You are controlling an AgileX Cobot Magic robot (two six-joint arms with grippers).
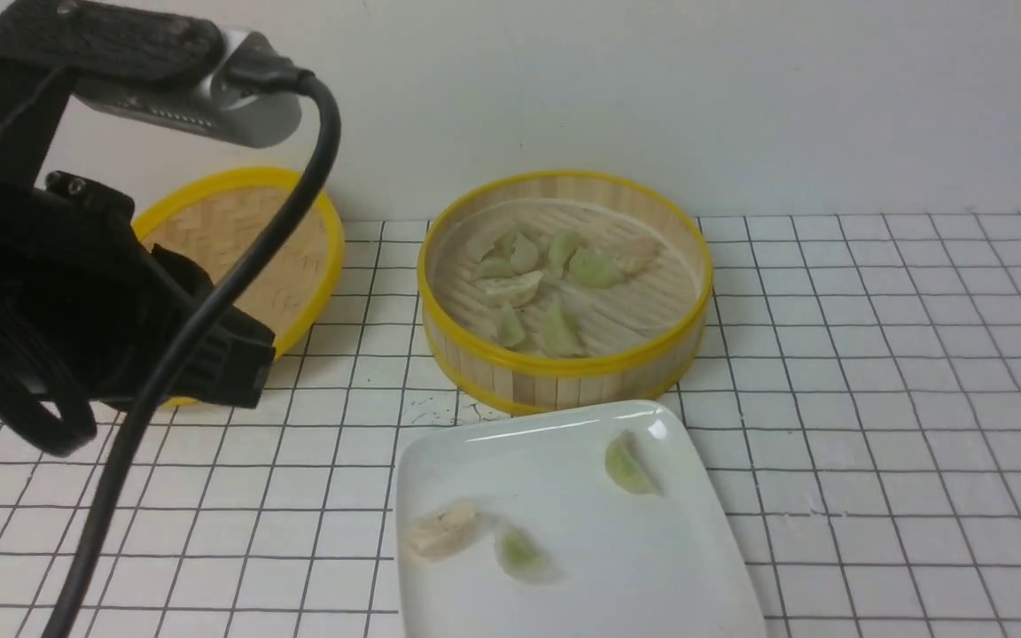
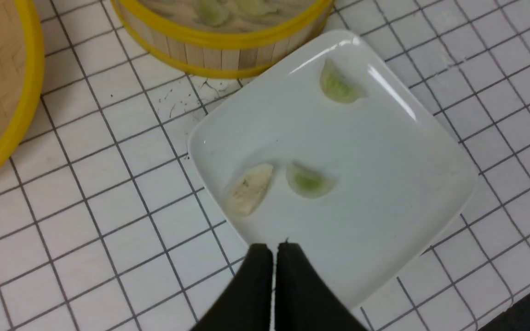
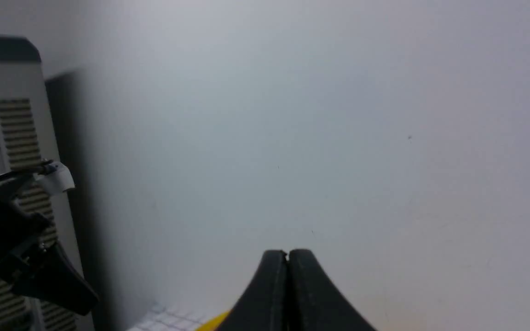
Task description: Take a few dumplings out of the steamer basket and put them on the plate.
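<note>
The steamer basket (image 1: 564, 377) stands mid-table with several pale green dumplings (image 1: 595, 268) on its slatted floor. In front of it lies the white plate (image 1: 617, 567), holding two green dumplings (image 1: 627, 465) (image 1: 519, 549) and a beige one (image 1: 442, 530). In the left wrist view my left gripper (image 2: 274, 248) hangs shut and empty over the near edge of the plate (image 2: 384, 184), a little short of the beige dumpling (image 2: 250, 189) and a green one (image 2: 308, 181). My right gripper (image 3: 287, 254) is shut with nothing in it, raised and facing the bare wall. It is outside the front view.
The flat woven lid (image 1: 236, 248) lies left of the basket, partly behind my left arm (image 1: 76, 292) and its cable (image 1: 209, 310). A grey vented cabinet (image 3: 2, 138) stands to one side in the right wrist view. The table has a white grid cover.
</note>
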